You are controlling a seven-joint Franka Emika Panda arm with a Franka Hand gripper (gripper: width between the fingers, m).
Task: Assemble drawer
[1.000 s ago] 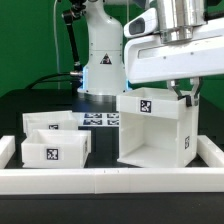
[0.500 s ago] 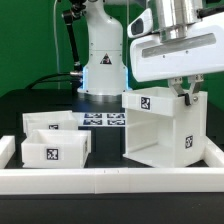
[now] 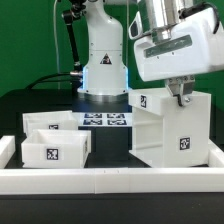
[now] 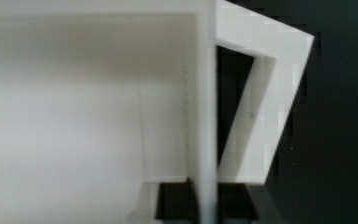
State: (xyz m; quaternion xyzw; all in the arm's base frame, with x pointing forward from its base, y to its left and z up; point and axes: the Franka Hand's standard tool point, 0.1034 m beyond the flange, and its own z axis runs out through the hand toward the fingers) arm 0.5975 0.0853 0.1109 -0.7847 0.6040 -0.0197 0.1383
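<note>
Drawer shell (image 3: 170, 130): claw (image 3: 182, 97) points down from above, clamped on top wall edge.

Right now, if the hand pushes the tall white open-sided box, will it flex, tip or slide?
Probably stiff: the tall white open-sided box has straight, flat panels. Likely light: hollow, thin-walled. Held by the hand at its top edge, it may pivot or tip.

A matte black tabletop (image 3: 40, 100) fills the middle of the frame. On it, at centre, lies the marker board (image 3: 104, 120), thin, flat and white, printed with black square tags. A low white rail (image 3: 100, 181) borders the lower edge. Plain green backdrop (image 3: 25, 40) fills the upper left.
</note>
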